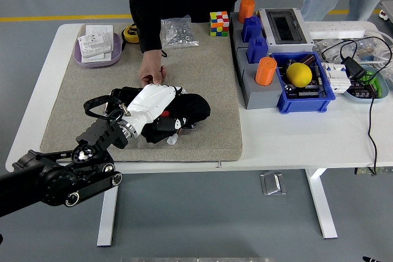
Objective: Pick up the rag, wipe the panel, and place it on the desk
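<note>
Black rag (187, 110) lay bunched, long axis roughly left-right, spreading right from under the left robot hand (153, 104). It sat over the panel on a grey mat (202, 72) covering the white worktop (295, 133); grey floor beyond. Robot hand's white fingers pressed down curled on the rag.

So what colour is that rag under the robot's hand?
Black, seen in the head view: rag under the left hand.

A black rag (187, 110) is lying bunched and crumpled on the grey mat, near its front edge, covering most of the black panel (161, 128) beneath it. Only the panel's far-left part and a strip along the rag's near side are showing, with a small white connector sticking out.
</note>
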Controlling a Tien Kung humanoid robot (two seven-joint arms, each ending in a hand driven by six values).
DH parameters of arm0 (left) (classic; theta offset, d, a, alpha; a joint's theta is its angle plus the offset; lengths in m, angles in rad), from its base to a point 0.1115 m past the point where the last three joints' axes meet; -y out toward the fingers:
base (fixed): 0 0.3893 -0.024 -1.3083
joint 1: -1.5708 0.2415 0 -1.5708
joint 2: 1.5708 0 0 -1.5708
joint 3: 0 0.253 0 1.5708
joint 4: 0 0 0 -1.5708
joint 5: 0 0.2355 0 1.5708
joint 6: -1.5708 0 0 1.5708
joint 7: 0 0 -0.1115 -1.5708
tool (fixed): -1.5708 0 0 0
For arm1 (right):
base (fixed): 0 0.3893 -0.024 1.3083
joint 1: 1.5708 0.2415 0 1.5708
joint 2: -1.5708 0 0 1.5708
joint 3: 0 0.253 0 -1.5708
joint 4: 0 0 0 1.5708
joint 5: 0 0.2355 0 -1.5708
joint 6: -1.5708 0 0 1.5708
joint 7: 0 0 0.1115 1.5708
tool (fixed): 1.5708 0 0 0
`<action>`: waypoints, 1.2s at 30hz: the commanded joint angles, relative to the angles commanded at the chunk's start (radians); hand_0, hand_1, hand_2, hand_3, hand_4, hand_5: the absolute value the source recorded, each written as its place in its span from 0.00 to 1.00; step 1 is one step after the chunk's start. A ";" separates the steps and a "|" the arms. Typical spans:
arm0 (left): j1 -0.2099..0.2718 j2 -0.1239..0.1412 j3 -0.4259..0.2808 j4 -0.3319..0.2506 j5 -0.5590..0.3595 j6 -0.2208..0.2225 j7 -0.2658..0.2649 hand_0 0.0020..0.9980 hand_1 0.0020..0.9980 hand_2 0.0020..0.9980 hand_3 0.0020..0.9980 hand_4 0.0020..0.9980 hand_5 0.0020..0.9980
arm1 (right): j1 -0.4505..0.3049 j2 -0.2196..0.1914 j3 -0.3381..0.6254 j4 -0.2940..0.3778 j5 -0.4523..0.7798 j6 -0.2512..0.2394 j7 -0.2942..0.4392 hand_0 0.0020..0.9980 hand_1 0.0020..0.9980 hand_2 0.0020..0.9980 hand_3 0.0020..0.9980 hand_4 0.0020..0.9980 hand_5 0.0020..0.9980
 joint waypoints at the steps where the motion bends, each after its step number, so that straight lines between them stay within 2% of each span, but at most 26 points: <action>1: 0.000 0.000 0.001 0.000 0.001 0.000 0.001 0.28 0.18 0.56 0.54 0.46 0.09 | 0.000 0.000 -0.001 0.000 0.000 0.000 0.000 0.79 0.66 0.72 0.66 1.00 0.52; 8: 0.001 -0.002 -0.005 0.001 0.000 0.001 0.001 0.28 0.18 0.56 0.54 0.46 0.09 | -0.001 0.002 0.000 0.000 0.001 0.000 0.000 0.79 0.66 0.72 0.66 1.00 0.52; 16: 0.009 0.010 -0.025 0.014 0.004 0.001 0.002 0.28 0.18 0.56 0.54 0.47 0.09 | -0.003 0.005 0.005 -0.001 0.000 0.000 -0.001 0.79 0.66 0.72 0.66 1.00 0.52; 36: 0.034 0.069 -0.102 0.046 0.021 0.001 -0.005 0.28 0.18 0.56 0.54 0.47 0.09 | -0.008 0.014 0.013 -0.002 -0.003 -0.001 -0.001 0.79 0.66 0.72 0.66 1.00 0.52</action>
